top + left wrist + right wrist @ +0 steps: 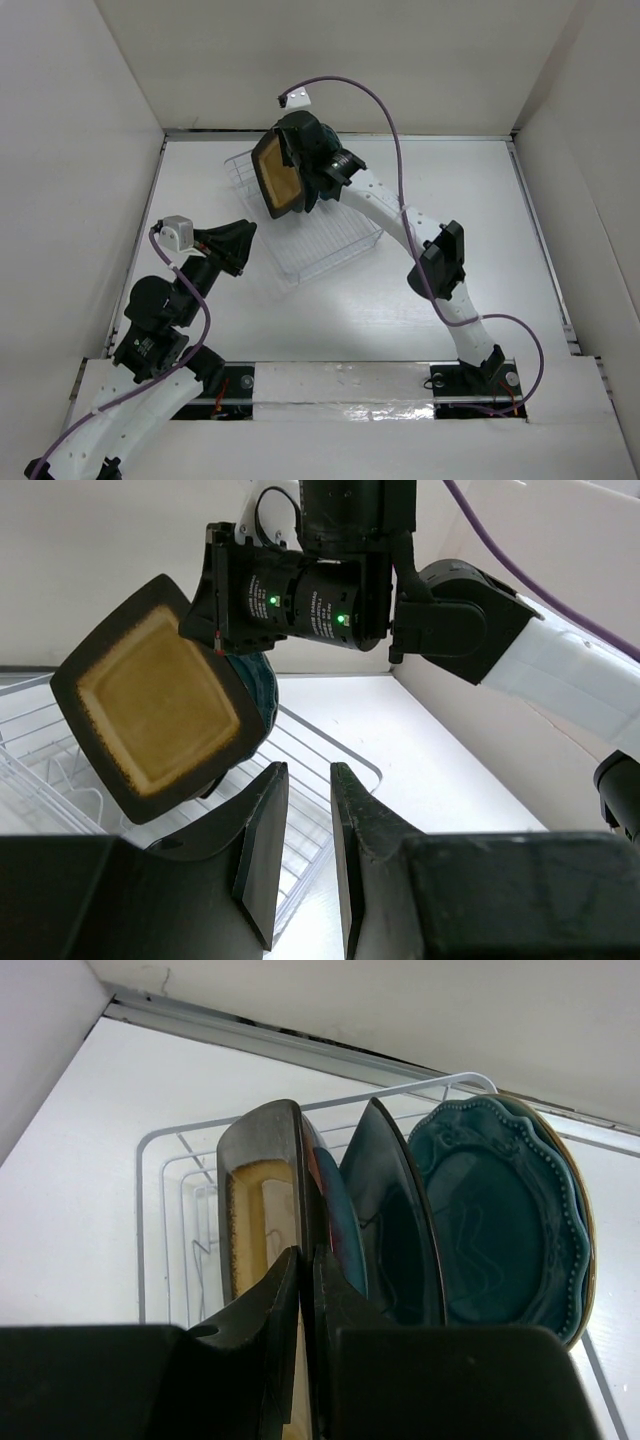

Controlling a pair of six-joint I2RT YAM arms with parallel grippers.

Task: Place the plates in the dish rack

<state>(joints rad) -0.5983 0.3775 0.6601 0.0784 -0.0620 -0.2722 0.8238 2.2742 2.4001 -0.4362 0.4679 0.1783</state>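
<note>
One tool [306, 1256], the right, pinches amber plate [255, 1200] upright.

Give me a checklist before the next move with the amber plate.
1. Grip: ok, right gripper is clamped on the amber plate at its rim.
2. Seated in a rack slot: cannot tell, the lower edge is unclear.
3. Upright: not ok, its face shows from above, so it leans.
4. Neighbours: ok, dark plate and scalloped plate stand in the rack.
5. Clearance: ok, left gripper is open, empty and off to the rack's side.
</note>
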